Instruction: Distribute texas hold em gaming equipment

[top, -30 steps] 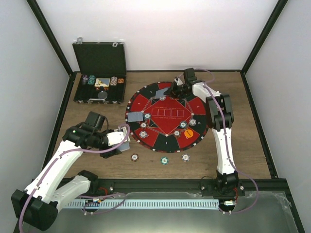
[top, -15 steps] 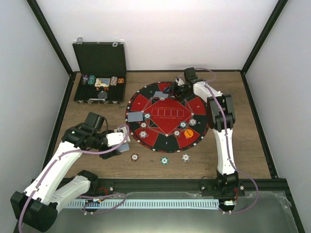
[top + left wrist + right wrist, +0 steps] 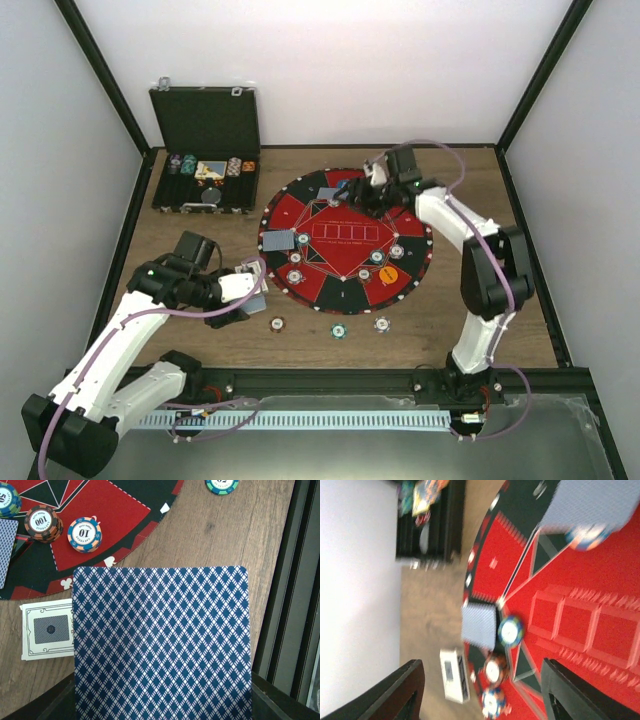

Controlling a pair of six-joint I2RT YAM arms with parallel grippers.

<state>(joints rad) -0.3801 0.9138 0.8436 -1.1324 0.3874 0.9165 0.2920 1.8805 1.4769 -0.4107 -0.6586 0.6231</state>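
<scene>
A deck of cards with blue diamond-patterned backs fills the left wrist view, and my left gripper (image 3: 250, 297) is shut on it just off the near-left edge of the round red and black mat (image 3: 345, 215). My right gripper (image 3: 482, 680) hangs open and empty over the mat's far side (image 3: 378, 188), next to a face-down card (image 3: 333, 189). Another card (image 3: 280, 241) lies at the mat's left rim. Striped chips (image 3: 296, 260) and an orange disc (image 3: 388, 272) sit on the mat. Three chips (image 3: 339, 331) lie on the wood in front of it.
An open black case (image 3: 206, 150) with chips and cards stands at the far left. A small white card box (image 3: 47, 629) lies on the wood beside the mat's near-left edge. Black frame posts border the table (image 3: 500, 300).
My right gripper has opened and drawn back to the right from the far card, which stays on the mat; its elbow swung out to the right. The left arm has not moved.
</scene>
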